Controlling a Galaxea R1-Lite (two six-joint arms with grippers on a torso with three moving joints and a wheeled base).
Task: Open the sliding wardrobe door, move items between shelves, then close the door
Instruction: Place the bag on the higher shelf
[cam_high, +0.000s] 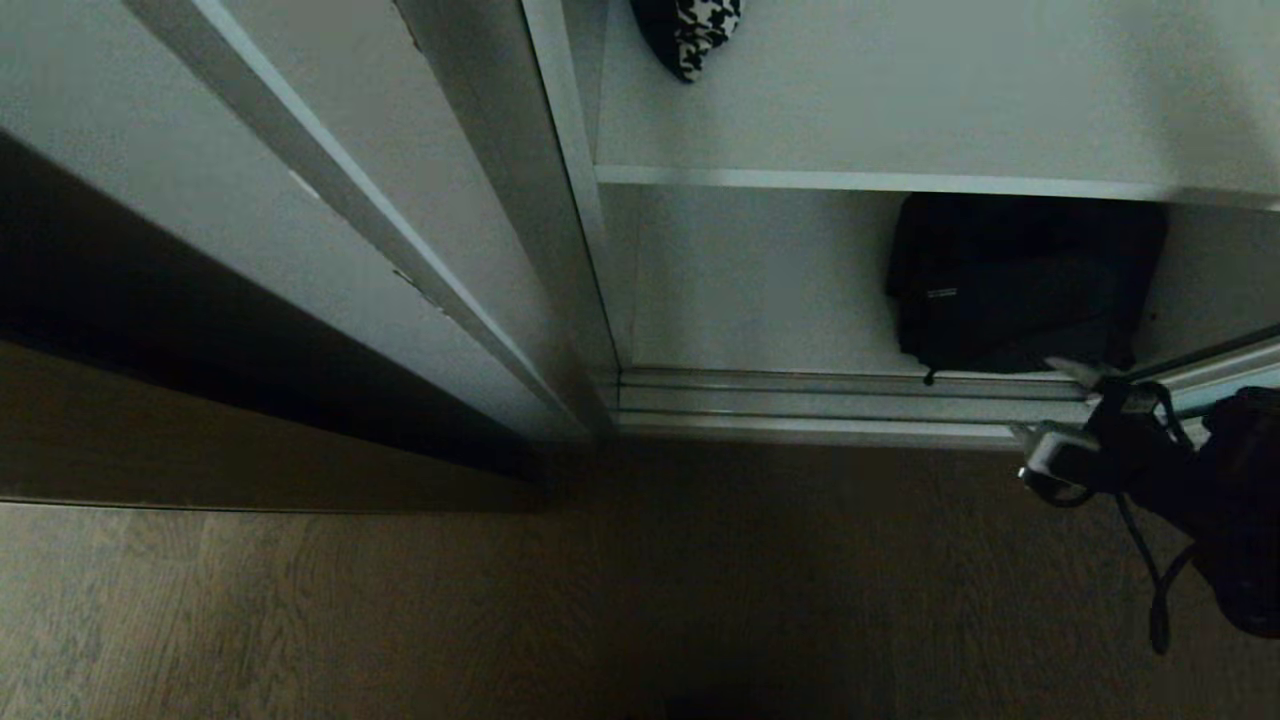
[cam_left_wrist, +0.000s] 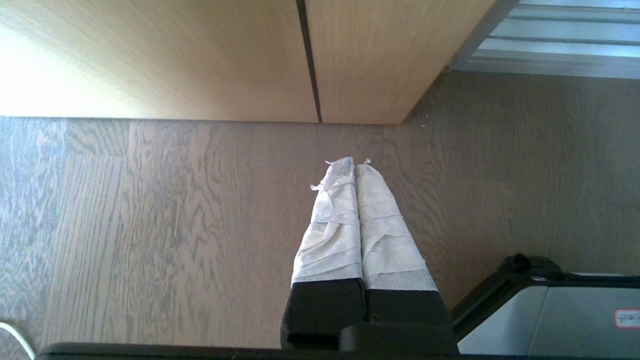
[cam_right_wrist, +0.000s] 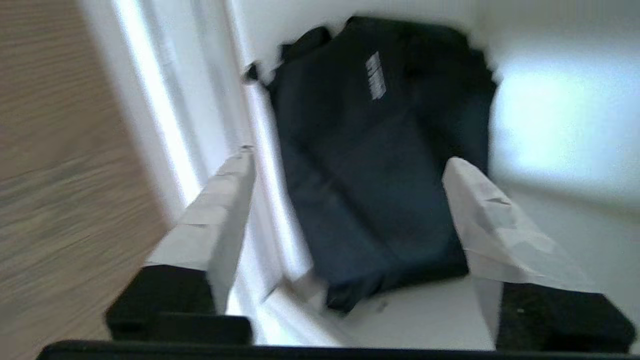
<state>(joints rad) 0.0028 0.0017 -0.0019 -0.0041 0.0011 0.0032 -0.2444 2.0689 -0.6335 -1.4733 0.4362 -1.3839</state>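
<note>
With the tall frosted pale glass sliding door already pushed aside, the soft black fabric bag lies on the wardrobe's bottom board beneath the white shelf; the houndstooth cloth piece rests above that shelf. Right gripper, fingers wide and empty, hovers before the bag. Left gripper, fingers together, hangs parked over the floor. Closing the door remains.

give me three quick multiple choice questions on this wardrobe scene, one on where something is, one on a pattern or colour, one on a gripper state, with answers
1. Where does the black bag lie?
A. on the wood floor
B. on the wardrobe's bottom board, under the shelf
C. in the right gripper

2. What pattern is the cloth piece on the shelf above?
A. black-and-white houndstooth
B. plain red
C. blue stripes

3. How does the right gripper stand?
A. shut on the bag
B. shut, empty
C. open, empty

Answers:
1 B: the head view shows the bag inside, beneath the shelf, behind the door track.
2 A: its check shows at the top of the head view.
3 C: the right wrist view shows the fingers wide apart with the bag lying beyond them.
</note>
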